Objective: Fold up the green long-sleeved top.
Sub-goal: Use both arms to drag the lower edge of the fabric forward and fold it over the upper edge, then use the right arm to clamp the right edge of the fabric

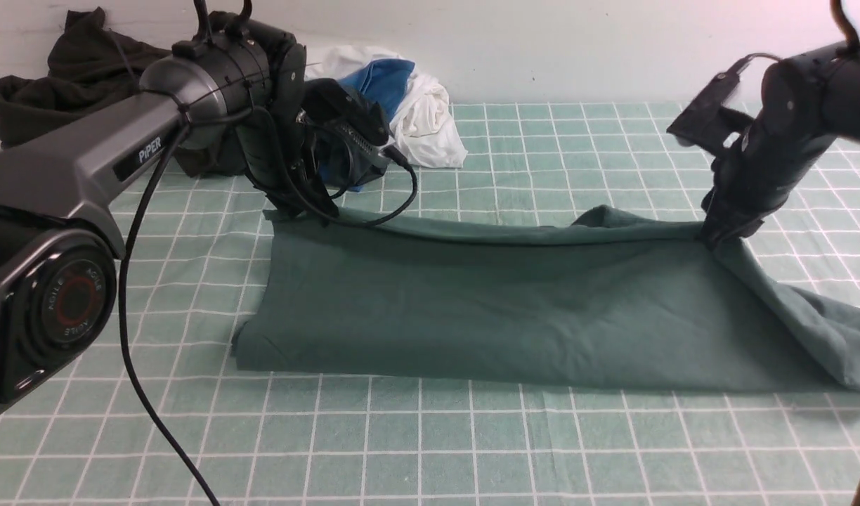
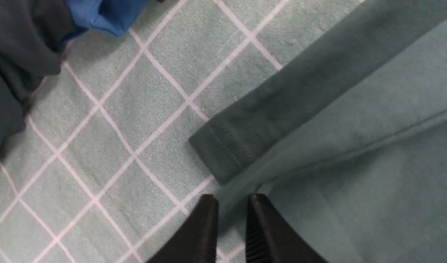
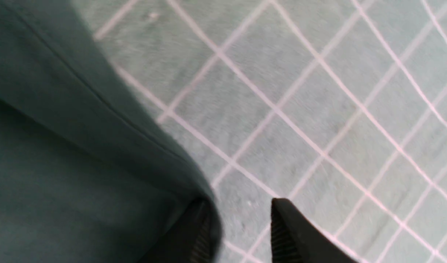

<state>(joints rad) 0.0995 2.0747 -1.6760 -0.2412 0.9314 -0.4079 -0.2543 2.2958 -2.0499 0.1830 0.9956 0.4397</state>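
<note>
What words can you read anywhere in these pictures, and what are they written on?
"PiPER": white letters on the side of the grey left arm.
"AGILE": tiny letters circling the middle of the round joint cap nearest the camera; anything more there is too blurred to read.
The green long-sleeved top: no writing shows on it.
The two wrist views: no text at all.
</note>
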